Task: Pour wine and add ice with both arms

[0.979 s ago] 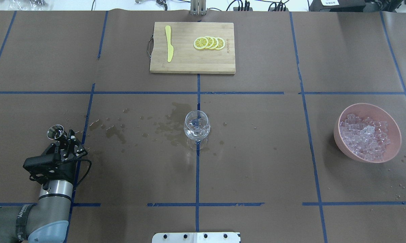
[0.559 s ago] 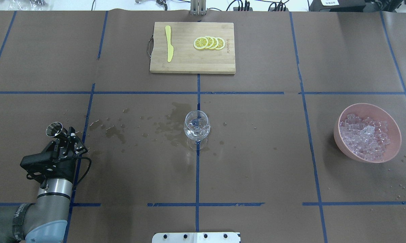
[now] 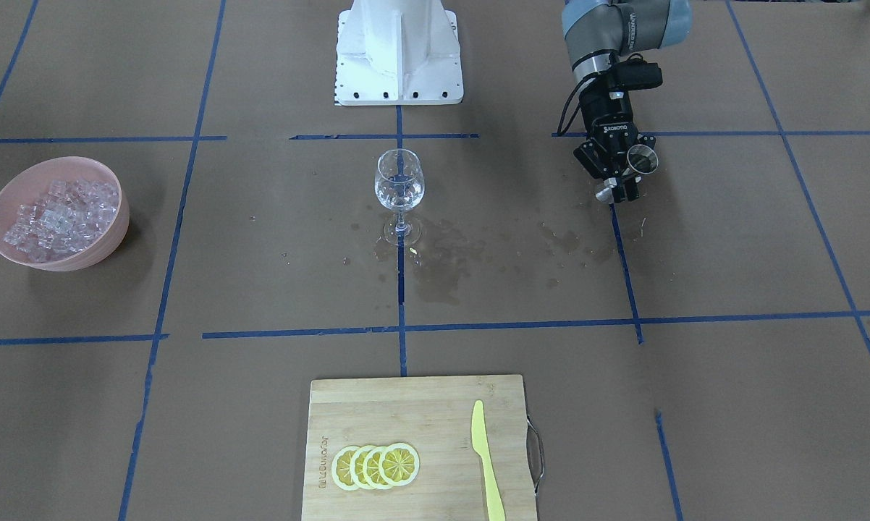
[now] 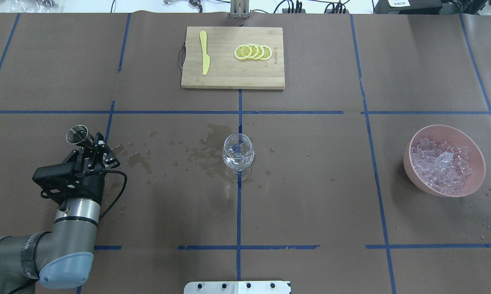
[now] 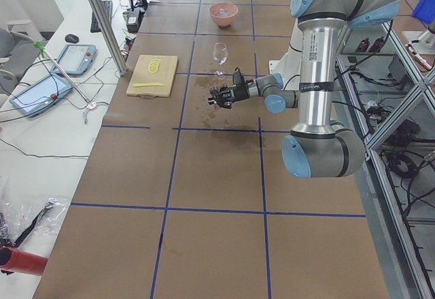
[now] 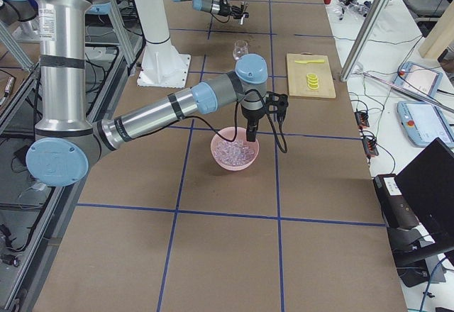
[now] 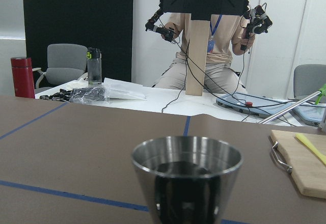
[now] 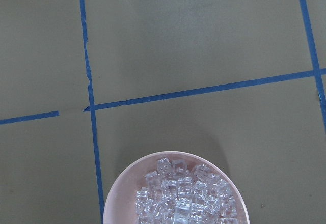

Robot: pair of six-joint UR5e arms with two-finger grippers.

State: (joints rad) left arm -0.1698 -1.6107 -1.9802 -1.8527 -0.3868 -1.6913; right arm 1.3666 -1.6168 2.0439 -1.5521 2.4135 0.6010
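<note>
My left gripper (image 4: 93, 148) (image 3: 618, 176) is shut on a small steel cup (image 4: 76, 134) (image 3: 645, 160) (image 7: 186, 175), held upright above the table's left part. The cup's inside looks dark. The stemmed glass (image 4: 237, 153) (image 3: 399, 184) stands at the centre, well to the cup's right, with a little clear wine (image 4: 237, 160) in it. The ice (image 4: 441, 165) (image 8: 183, 198) is piled in a pink bowl (image 4: 476, 161) (image 3: 4, 199) at the right. My right gripper (image 6: 250, 136) shows only in the exterior right view, hanging near the bowl; it is wide open.
A bamboo cutting board (image 4: 229, 77) with lemon slices (image 4: 253, 52) and a yellow knife (image 4: 204, 53) lies at the far middle. Dark wet stains (image 4: 208, 153) spread left of the glass. In the left wrist view a person sits beyond the table's end.
The left gripper with the steel cup has moved away from the robot and slightly right. The glass and the bowl have not moved.
</note>
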